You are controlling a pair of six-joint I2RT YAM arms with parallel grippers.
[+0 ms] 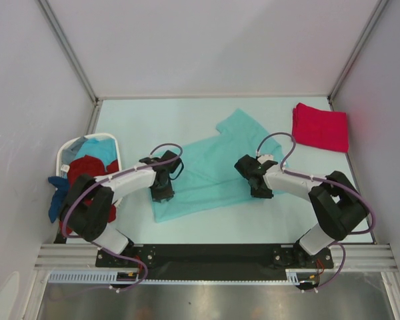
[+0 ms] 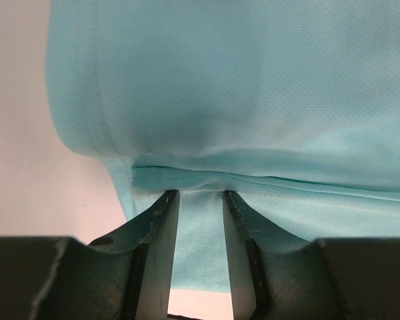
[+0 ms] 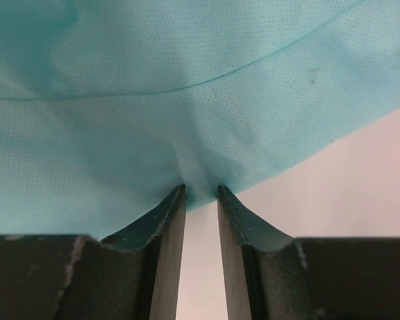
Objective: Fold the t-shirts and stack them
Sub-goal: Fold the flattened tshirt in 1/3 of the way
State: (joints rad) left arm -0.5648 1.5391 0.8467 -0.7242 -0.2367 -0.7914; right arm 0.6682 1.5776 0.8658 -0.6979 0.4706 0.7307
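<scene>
The light teal t-shirt (image 1: pixel 210 167) lies spread across the middle of the table, one sleeve pointing to the back. My left gripper (image 1: pixel 163 193) is at its left edge, part open at a fold of the cloth; in the left wrist view the teal t-shirt (image 2: pixel 253 87) runs between the fingers of the left gripper (image 2: pixel 200 195). My right gripper (image 1: pixel 260 192) is at the shirt's front edge. In the right wrist view the right gripper (image 3: pixel 201 190) is opening with the hem of the teal t-shirt (image 3: pixel 153 87) at its tips. A bright pinkish-red t-shirt (image 1: pixel 320 127) lies folded at the back right.
A white laundry basket (image 1: pixel 87 137) stands at the left edge, holding a dark red shirt (image 1: pixel 87 167) and a light blue one (image 1: pixel 100 150). A blue shirt (image 1: pixel 57 200) hangs over its near side. Walls enclose the table on three sides.
</scene>
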